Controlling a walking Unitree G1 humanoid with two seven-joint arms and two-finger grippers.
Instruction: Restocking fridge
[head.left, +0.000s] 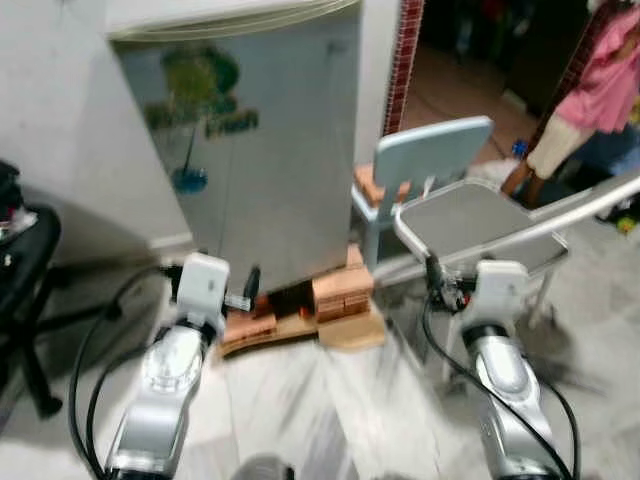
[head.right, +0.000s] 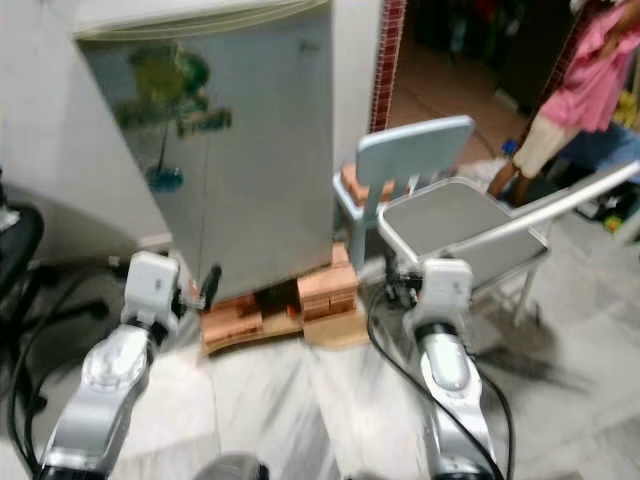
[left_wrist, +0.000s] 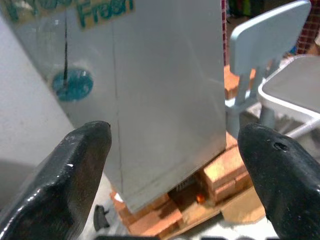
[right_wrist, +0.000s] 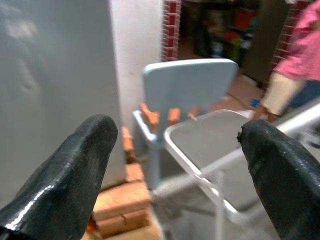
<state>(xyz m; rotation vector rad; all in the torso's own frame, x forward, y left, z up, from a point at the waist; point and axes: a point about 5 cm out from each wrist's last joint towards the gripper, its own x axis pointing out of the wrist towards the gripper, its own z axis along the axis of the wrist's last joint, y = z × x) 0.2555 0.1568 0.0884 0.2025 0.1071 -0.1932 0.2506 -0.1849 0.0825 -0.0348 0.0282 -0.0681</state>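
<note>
With both arms raised ahead, left hand (left_wrist: 172, 165) and right hand (right_wrist: 175, 165) gape wide, gripping nothing. One grey metal fridge (head.left: 270, 150), door closed, sits on stacked bricks (head.left: 340, 290). One pale-blue plastic chair (head.left: 430, 155) beside it. One person (head.left: 590, 95), blurred, cut off at the frame edge.

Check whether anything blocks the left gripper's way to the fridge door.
Nothing visible does. The left gripper, jaws open, looks straight at the closed fridge across bare floor. The blue chair and folding stool stand off to the fridge's right.
</note>
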